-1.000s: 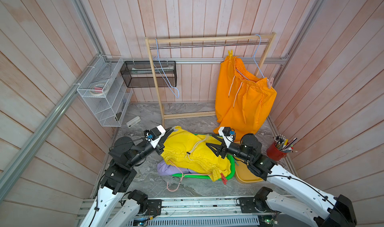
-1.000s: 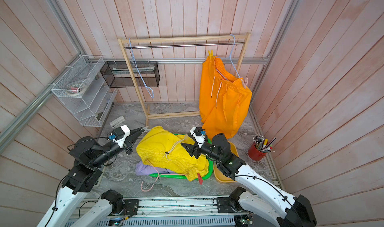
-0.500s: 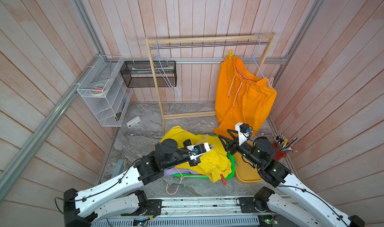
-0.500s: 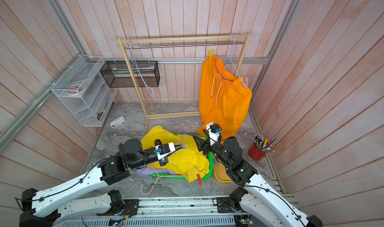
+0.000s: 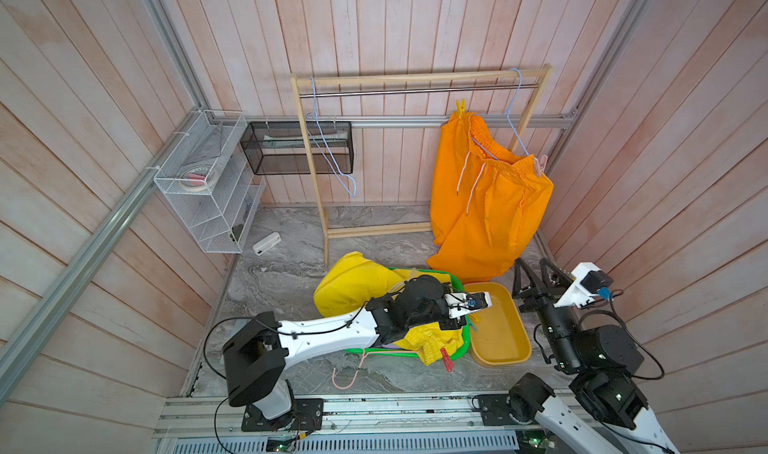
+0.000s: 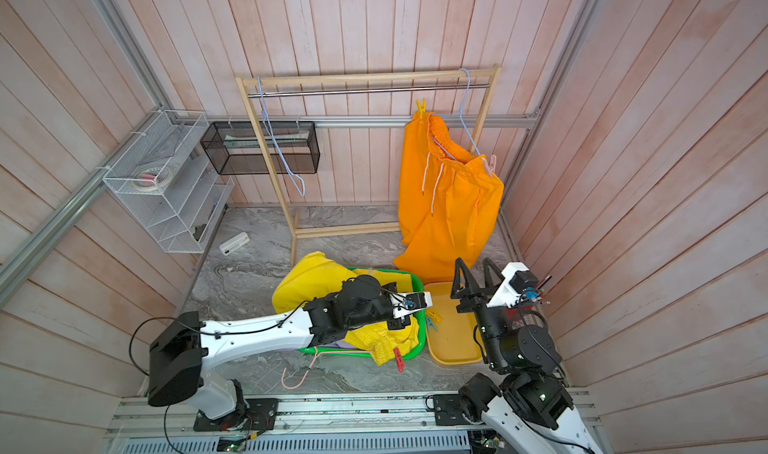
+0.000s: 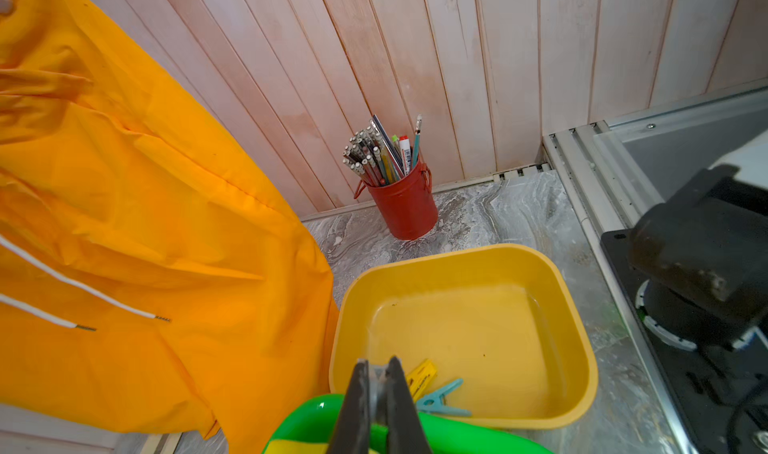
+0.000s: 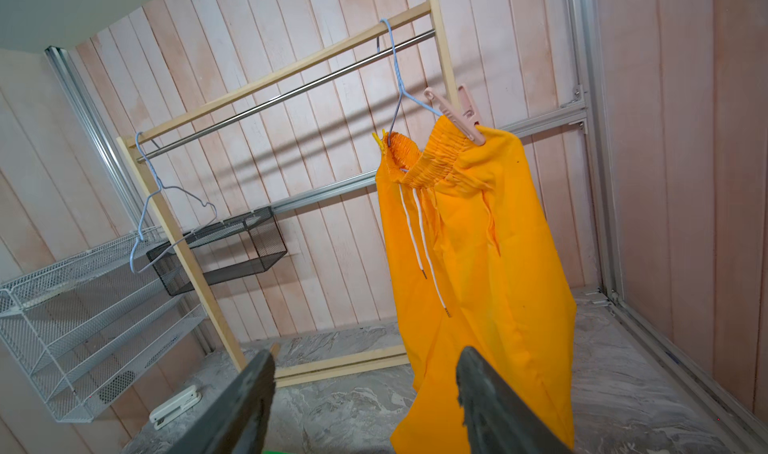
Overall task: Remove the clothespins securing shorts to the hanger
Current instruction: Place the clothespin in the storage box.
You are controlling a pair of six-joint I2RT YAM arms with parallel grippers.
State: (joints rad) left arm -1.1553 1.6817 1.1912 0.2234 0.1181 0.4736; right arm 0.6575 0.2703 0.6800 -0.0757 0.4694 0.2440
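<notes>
Hung at 1 o'clock on the wooden rack (image 5: 415, 76): orange shorts (image 5: 486, 215), pinned to a blue hanger (image 5: 513, 111) by a yellow clothespin (image 5: 460, 106) at the waistband's 11 o'clock end and a pink clothespin (image 8: 457, 115) at its 3 o'clock end. At 4 o'clock: right gripper (image 8: 365, 352) spread wide and empty, facing those shorts. Left gripper (image 7: 377, 389) clenched on what looks like a grey clothespin (image 7: 377, 379), poised over the 9 o'clock rim of the yellow tray (image 7: 457, 256). Likely to go wrong: pinching waistband or wire along with the pink clothespin, dragging the hanger off the rail; a lopsided slump of the shorts on one remaining clip; too early a release on the left, losing the grey clothespin into the green basket (image 5: 459, 281). Counted: one rack; three pairs, adding yellow shorts (image 5: 353, 281) heaped in the basket and lilac shorts (image 6: 337, 344) barely showing beneath; one basket; one tray; three hangers, adding an empty blue hanger (image 5: 332, 157) at 11 o'clock and a pink hanger (image 5: 347, 375) at 6 o'clock; six clothespins, adding a second yellow clothespin (image 7: 422, 377) and a teal clothespin (image 7: 440, 400) in the tray and a red clothespin (image 5: 446, 358) on the yellow shorts.
</notes>
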